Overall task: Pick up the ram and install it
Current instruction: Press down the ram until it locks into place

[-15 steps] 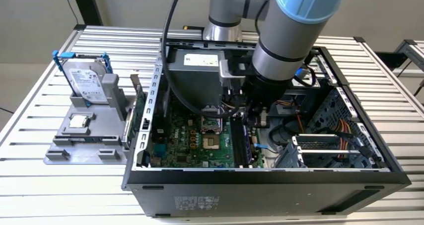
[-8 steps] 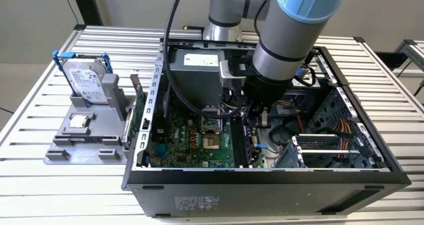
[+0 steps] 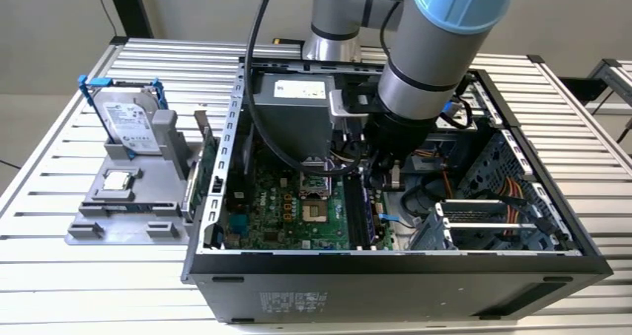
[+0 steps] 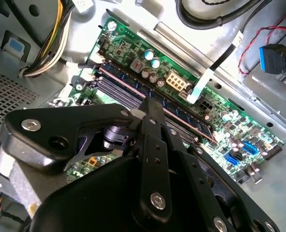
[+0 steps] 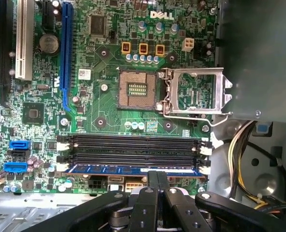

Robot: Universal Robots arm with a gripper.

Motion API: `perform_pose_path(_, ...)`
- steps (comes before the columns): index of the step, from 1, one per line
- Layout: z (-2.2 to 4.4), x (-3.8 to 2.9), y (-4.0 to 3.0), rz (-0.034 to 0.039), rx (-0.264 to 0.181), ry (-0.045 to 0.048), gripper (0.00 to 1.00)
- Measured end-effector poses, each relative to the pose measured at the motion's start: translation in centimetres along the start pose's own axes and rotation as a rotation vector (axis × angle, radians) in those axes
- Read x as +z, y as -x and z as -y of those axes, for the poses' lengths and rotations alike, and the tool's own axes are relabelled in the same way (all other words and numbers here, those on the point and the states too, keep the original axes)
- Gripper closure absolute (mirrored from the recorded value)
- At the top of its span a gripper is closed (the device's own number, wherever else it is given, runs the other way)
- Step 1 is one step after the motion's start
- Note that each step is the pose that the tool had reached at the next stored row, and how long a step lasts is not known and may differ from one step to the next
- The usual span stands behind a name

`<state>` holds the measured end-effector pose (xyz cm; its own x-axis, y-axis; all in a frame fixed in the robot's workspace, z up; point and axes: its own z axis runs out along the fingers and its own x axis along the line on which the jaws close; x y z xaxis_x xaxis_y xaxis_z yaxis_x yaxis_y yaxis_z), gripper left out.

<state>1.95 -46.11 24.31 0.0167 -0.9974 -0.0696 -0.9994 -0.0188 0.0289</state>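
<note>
Resting in a black slot (image 5: 133,155), thin flat ram (image 5: 133,169) beneath black pincer (image 5: 153,180)

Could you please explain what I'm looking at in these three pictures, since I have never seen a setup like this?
The exterior view shows a robot arm reaching down into an open computer case on a slatted metal table. Beside the case, on the exterior view's left, a grey holder carries a hard drive and a processor chip. The two wrist views come from cameras riding on the arm; the black parts in the foreground are its gripper. They look onto the green motherboard. The ram already sits in the memory slot nearest the gripper, whose tips are at its upper edge.
</note>
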Motion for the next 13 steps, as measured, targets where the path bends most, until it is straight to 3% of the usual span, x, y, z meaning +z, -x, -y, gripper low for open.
perform_pose_path(13,0.01,0.11,0.00,-0.0007,0.001,-0.0009,1.00)
